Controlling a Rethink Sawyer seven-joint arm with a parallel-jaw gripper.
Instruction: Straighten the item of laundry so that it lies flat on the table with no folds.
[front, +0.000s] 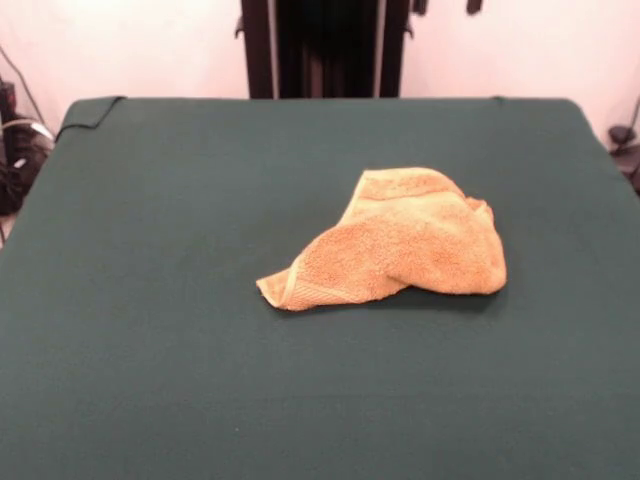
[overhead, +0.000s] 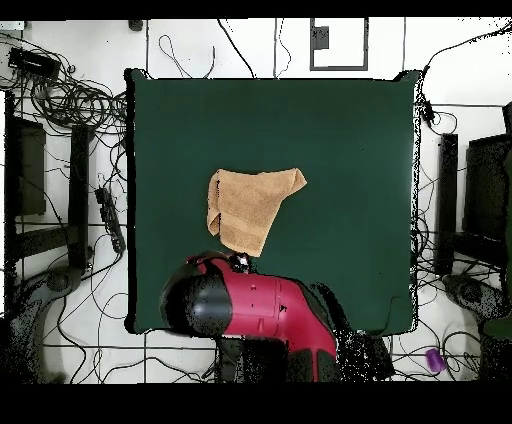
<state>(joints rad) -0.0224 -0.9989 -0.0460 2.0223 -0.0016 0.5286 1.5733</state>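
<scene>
Arm (overhead: 255, 310) drawn back at table (overhead: 350, 150) edge, towel (overhead: 250, 208) crumpled.

Bare table (front: 150, 350) around crumpled towel (front: 400, 245)

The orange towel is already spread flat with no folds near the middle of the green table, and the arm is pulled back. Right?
Not quite. The towel is still crumpled and folded over itself, as the front view shows. It does sit near the middle of the green table, and the arm is pulled back over its base edge.

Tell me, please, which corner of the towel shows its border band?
The pointed corner nearest the front camera; the rest of the towel is bunched and folded over.
</scene>
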